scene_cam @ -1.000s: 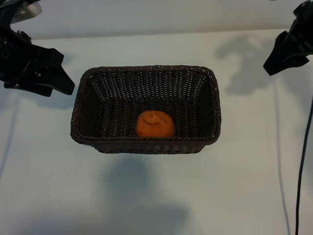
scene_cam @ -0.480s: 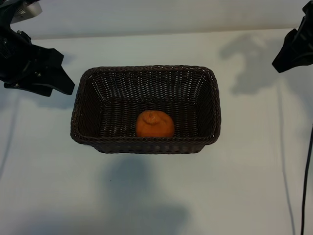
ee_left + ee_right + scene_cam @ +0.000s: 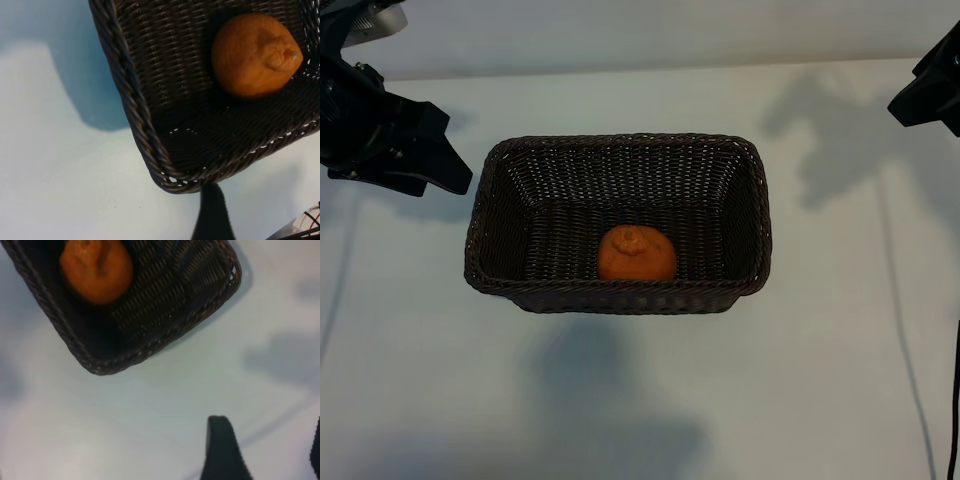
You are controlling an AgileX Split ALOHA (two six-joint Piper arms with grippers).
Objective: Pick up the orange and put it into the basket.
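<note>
The orange point(image 3: 637, 253) lies inside the dark brown woven basket point(image 3: 492, 200), close to its front wall, knobby stem end up. It also shows in the left wrist view as the orange point(image 3: 255, 54) on the basket floor point(image 3: 165, 75), and in the right wrist view as the orange point(image 3: 96, 271). My left gripper point(image 3: 415, 150) hangs left of the basket, open and holding nothing; one finger point(image 3: 214, 215) shows near the basket's corner. My right gripper point(image 3: 267, 440) is open and empty, well away from the basket, at the far right edge point(image 3: 928, 95).
The basket stands mid-table on a plain white surface point(image 3: 640, 400). A dark cable point(image 3: 954, 400) hangs along the right edge. Arm shadows fall on the table behind and in front of the basket.
My right arm has drawn back toward the upper right edge of the exterior view. The orange, the basket and the left arm have not moved.
</note>
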